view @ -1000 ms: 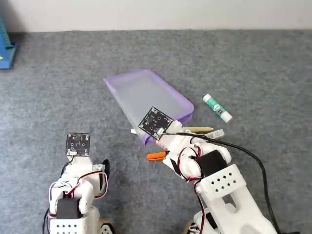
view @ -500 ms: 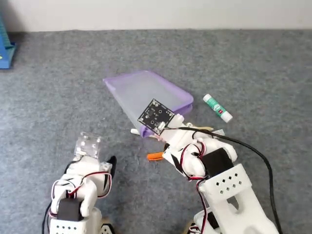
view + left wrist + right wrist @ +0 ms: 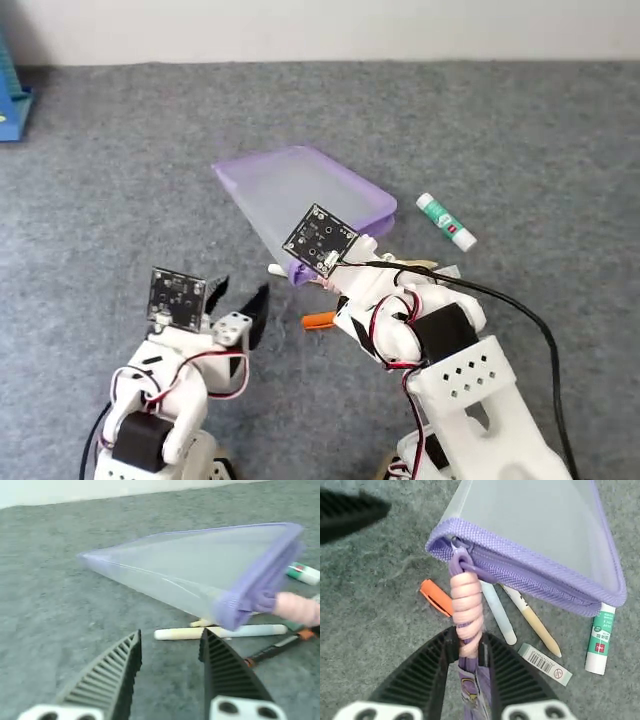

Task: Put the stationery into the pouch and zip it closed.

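Note:
The translucent purple pouch (image 3: 300,195) lies on the grey carpet, with its near corner lifted. My right gripper (image 3: 467,641) is shut on the pink coiled zipper pull (image 3: 467,602) at that corner (image 3: 322,276). Under the pouch's edge lie a pale blue pen (image 3: 498,612), a beige pen (image 3: 534,624), an orange-capped pen (image 3: 320,320) and a small labelled eraser (image 3: 545,664). A green-and-white glue stick (image 3: 446,221) lies farther right. My left gripper (image 3: 170,639) is open just left of the pouch corner (image 3: 238,305), facing the pale blue pen (image 3: 220,631), with nothing between its fingers.
Grey carpet covers the whole surface. A blue object (image 3: 10,95) sits at the far left edge, and a pale wall runs along the back. Open carpet lies left of and behind the pouch.
My left arm has swung forward and right toward the pouch corner, and its jaws now stand apart. The right gripper pulled the pouch corner slightly back, then held still.

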